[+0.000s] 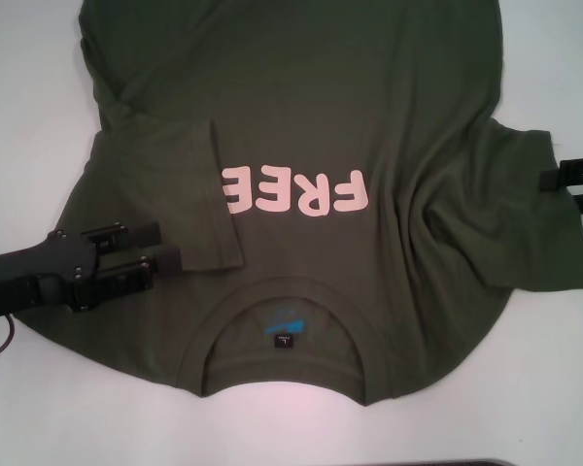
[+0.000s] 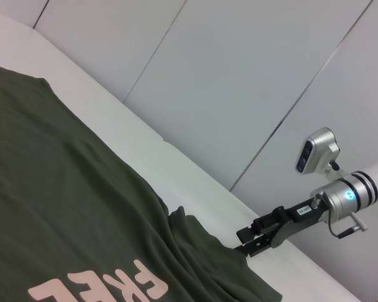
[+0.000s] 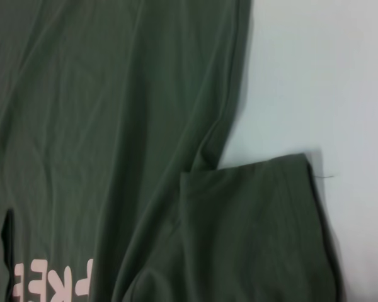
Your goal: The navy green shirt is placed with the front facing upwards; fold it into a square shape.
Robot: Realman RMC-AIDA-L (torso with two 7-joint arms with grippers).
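Observation:
The navy green shirt (image 1: 369, 107) lies front up on the white table, with pink "FREE" lettering (image 1: 296, 191) and the collar with its blue label (image 1: 284, 325) nearest me. Its left sleeve (image 1: 199, 189) is folded inward over the chest and covers the end of the lettering. My left gripper (image 1: 172, 246) hovers open over the shirt's left shoulder, beside that folded sleeve, holding nothing. My right gripper (image 1: 554, 184) sits open at the outer hem of the right sleeve (image 1: 525, 209), which lies flat and spread. The left wrist view shows the right gripper (image 2: 252, 242) at the sleeve's edge.
Bare white table (image 1: 39, 116) surrounds the shirt on the left, right and front. A pale wall (image 2: 239, 75) rises beyond the table's far side. The shirt body is wrinkled toward the right (image 1: 437, 194).

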